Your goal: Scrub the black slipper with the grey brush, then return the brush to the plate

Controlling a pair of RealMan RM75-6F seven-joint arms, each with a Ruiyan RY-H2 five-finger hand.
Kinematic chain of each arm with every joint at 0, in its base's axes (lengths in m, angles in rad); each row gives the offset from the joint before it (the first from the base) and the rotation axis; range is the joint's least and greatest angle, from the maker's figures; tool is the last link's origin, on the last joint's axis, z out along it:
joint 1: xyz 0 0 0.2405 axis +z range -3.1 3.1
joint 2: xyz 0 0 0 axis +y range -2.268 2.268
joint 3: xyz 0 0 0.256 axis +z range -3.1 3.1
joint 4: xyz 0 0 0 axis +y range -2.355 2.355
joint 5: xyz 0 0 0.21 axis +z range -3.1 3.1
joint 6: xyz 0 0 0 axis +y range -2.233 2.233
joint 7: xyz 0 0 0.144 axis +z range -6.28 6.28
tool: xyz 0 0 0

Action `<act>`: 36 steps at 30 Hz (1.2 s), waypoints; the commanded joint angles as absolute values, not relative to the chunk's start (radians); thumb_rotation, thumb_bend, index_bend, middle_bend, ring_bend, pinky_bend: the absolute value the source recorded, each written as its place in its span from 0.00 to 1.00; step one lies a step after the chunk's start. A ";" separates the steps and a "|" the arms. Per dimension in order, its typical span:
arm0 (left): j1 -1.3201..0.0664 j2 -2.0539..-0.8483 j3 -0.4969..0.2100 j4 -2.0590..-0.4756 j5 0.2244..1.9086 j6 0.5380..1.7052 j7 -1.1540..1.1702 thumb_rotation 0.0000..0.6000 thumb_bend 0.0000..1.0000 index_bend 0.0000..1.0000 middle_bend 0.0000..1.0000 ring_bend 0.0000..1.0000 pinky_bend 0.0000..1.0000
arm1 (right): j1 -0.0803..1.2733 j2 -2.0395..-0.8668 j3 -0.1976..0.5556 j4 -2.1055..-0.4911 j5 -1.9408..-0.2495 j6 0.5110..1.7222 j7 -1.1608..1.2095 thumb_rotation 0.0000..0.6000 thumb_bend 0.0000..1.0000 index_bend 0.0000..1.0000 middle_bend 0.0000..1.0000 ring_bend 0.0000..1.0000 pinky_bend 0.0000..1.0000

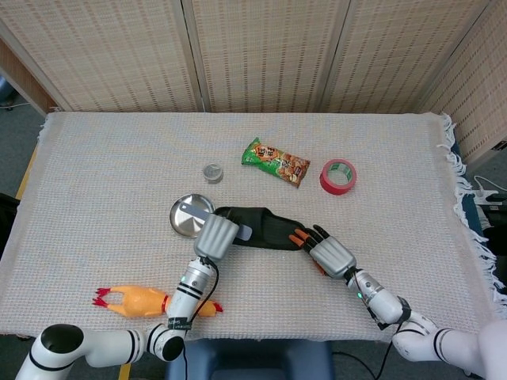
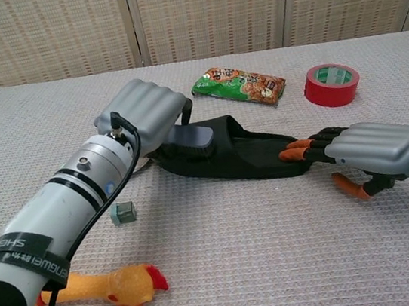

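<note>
Left hand (image 2: pixel 143 120) clutches the grey brush (image 2: pixel 191 137) over the black slipper (image 2: pixel 227 153); right hand's (image 2: pixel 365 153) spread fingers pin its end steady for scrubbing.

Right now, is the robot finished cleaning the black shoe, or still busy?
Still busy. Picking up is done: the left hand holds the grey brush over the black rubber slipper. The right hand touches the slipper's heel end with its fingertips. Left to do: finish scrubbing, then put the brush on the round silver plate.

black rubber slipper (image 1: pixel 265 227): flat on the cloth, mid-table
grey plastic brush (image 2: pixel 191 136): over the slipper's toe end
round steel plate (image 1: pixel 184 218): just left of the slipper
</note>
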State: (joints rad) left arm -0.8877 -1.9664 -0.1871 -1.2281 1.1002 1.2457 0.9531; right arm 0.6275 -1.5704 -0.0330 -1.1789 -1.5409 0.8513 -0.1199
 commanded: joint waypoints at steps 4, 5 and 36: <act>-0.870 -1.970 -0.184 -1.175 1.146 1.231 0.861 1.00 0.41 0.54 0.63 0.71 1.00 | 0.629 -1.567 -0.043 -1.164 -1.549 0.858 -0.105 1.00 0.73 0.07 0.00 0.00 0.00; -0.868 -1.968 -0.186 -1.170 1.151 1.230 0.849 1.00 0.41 0.54 0.63 0.71 1.00 | 0.629 -1.568 -0.045 -1.162 -1.550 0.857 -0.103 1.00 0.73 0.07 0.00 0.00 0.00; -0.849 -2.026 -0.204 -1.068 1.253 1.199 0.774 1.00 0.40 0.42 0.49 0.71 1.00 | 0.635 -1.543 -0.059 -1.174 -1.546 0.861 -0.065 1.00 0.73 0.07 0.00 0.00 0.00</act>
State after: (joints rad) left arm -0.8516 -2.0299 -0.1991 -1.0668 1.2551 1.2035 0.7795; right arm 0.6356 -1.5424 -0.0573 -1.1754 -1.5447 0.8598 -0.0638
